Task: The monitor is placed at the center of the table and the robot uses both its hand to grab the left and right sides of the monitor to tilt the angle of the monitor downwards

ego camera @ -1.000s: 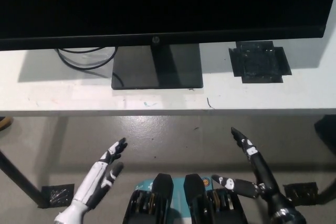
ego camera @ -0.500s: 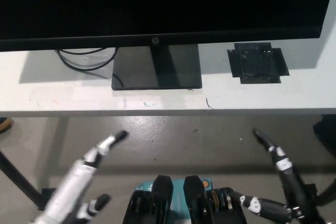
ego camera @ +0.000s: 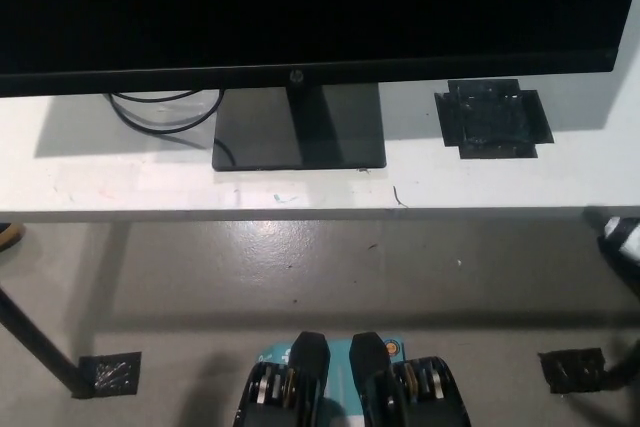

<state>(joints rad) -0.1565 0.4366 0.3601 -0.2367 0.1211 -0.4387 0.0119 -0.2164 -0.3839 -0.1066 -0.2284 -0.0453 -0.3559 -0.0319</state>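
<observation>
Centrally placed on white counter (ego camera: 120,182): wide black flat-screen monitor (ego camera: 300,7), upright on rectangular black base (ego camera: 298,127). Only right hand partly visible; fingers' state undeterminable.

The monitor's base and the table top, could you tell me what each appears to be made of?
The monitor's base looks like black plastic or coated metal, smooth with a dull sheen. The table top looks like white laminate or painted board, matte, lightly scuffed and marked.

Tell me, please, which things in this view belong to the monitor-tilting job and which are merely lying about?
Belongs to the job:
- black flat-screen monitor
- its black rectangular stand base

Lying about:
- black cable loop
- black taped square patch on the white table
- black tape patches on the floor

Neither hand is clearly in view.
</observation>
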